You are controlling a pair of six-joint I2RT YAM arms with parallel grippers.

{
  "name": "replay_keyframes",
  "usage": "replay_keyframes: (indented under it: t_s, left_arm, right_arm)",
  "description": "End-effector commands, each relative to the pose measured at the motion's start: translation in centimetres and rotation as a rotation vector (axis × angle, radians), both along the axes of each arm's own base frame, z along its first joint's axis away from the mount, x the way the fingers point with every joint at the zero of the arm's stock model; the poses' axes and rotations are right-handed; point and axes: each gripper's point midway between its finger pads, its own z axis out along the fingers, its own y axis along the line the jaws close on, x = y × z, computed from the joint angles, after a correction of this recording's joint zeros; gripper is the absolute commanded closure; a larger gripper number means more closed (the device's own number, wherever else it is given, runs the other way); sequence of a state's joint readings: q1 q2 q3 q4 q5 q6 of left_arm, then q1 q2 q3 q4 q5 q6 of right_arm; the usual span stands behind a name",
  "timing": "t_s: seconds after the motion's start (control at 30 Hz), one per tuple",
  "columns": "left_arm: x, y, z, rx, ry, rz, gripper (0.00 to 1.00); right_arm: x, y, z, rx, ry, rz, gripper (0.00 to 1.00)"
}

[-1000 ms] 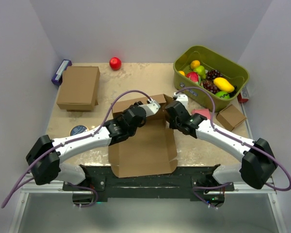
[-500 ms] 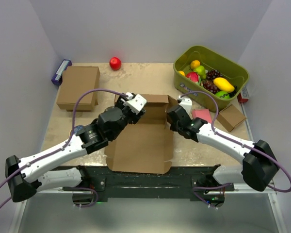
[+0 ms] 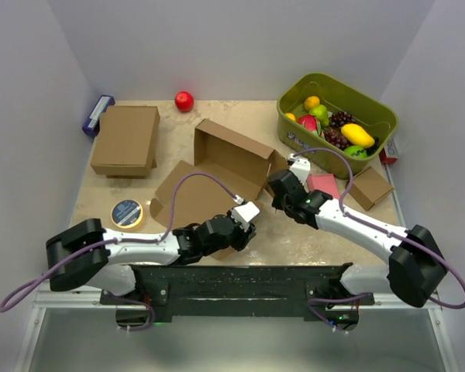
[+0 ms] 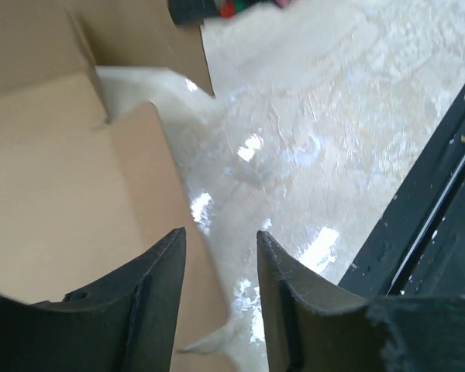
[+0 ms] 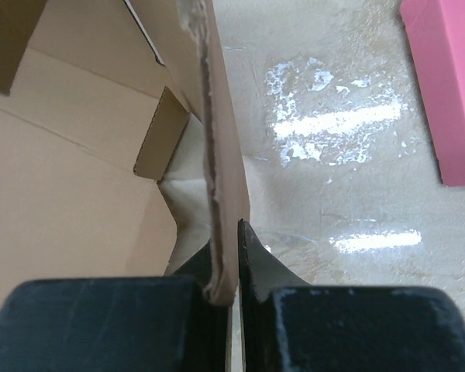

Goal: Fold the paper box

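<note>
The paper box (image 3: 225, 155) is lying half-open mid-table, its lid spreading toward the near edge. The right gripper (image 5: 231, 232) is pinching its right side wall, with a pink block (image 3: 323, 184) and a green fruit bin (image 3: 291, 132) crowding just beyond. The left gripper (image 4: 217, 260) is hovering over the near flap's edge, jaws parted and empty.

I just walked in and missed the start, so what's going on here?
Two robot arms are folding a brown paper box. It is half formed: the far part has raised walls, while a panel lies flat toward the arms. The right pincer is shut on the edge of a flap on the box's right side. The left pincer is open, low over the table by the box's near edge, holding nothing.
</note>
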State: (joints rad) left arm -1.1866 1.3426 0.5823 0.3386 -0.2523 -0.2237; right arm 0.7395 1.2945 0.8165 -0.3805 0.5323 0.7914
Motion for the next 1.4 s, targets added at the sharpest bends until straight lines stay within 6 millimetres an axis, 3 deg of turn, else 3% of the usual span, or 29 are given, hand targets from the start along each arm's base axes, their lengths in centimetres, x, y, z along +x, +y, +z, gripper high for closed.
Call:
replay_keyframes:
  t_s: [0.0,0.17,0.27,0.53,0.7,1.1,1.37]
  left_arm:
    - [0.3,-3.4,3.3,-0.232,0.004,-0.005,0.57]
    - [0.6,-2.6,1.6,-0.205,0.014,0.030,0.65]
    - [0.4,-2.1,2.6,-0.253,0.003,0.034,0.65]
    - [3.5,1.7,1.6,-0.259,0.041,0.167,0.74]
    - [4.8,3.7,-0.5,-0.207,0.053,0.224,0.78]
    - [3.0,3.4,-9.3,-0.056,0.169,0.166,0.83]
    - [1.3,0.8,-10.3,-0.028,0.181,0.100,0.85]
  right_arm:
    - [0.8,0.1,2.2,0.058,-0.088,-0.041,1.00]
    - [0.7,-0.1,2.1,0.052,-0.089,-0.038,1.00]
    - [0.6,-0.2,1.8,0.041,-0.082,-0.038,1.00]
    - [0.5,-0.4,1.8,0.041,-0.086,-0.036,1.00]
    - [0.5,-0.4,1.8,0.041,-0.084,-0.037,1.00]
    - [0.5,-0.1,3.0,0.045,-0.086,-0.020,1.00]
    - [0.9,0.8,4.2,0.086,-0.101,-0.005,1.00]
